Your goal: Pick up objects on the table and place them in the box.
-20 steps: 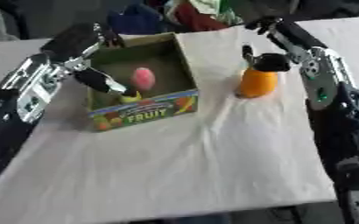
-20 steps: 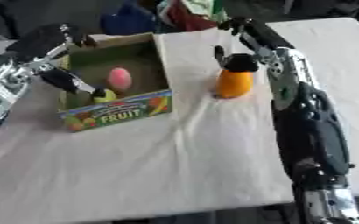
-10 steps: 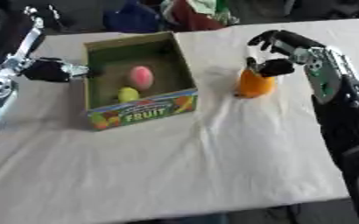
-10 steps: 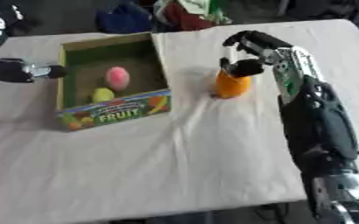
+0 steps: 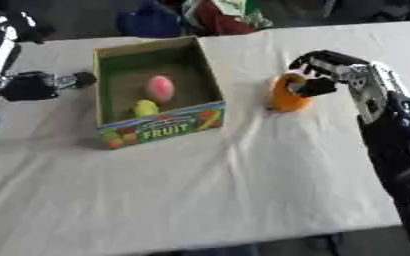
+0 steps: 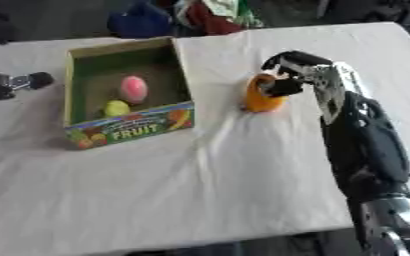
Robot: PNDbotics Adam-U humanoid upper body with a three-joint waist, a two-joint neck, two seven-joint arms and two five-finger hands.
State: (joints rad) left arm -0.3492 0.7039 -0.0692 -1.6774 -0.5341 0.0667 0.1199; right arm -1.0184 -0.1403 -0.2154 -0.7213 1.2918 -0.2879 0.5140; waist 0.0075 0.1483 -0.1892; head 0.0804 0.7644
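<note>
Orange rounded object (image 5: 287, 95) on table

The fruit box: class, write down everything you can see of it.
The fruit box is an open-topped cardboard carton with green inner walls and a front panel printed with fruit pictures and the word FRUIT. It stands upright on the white tablecloth, slightly askew. Inside lie a pink object and a yellow-green object. Neither hand touches it.

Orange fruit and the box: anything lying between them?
Nothing: only bare white cloth lies between the orange fruit and the box, clearest in the left eye view. The right hand curls round the fruit.
</note>
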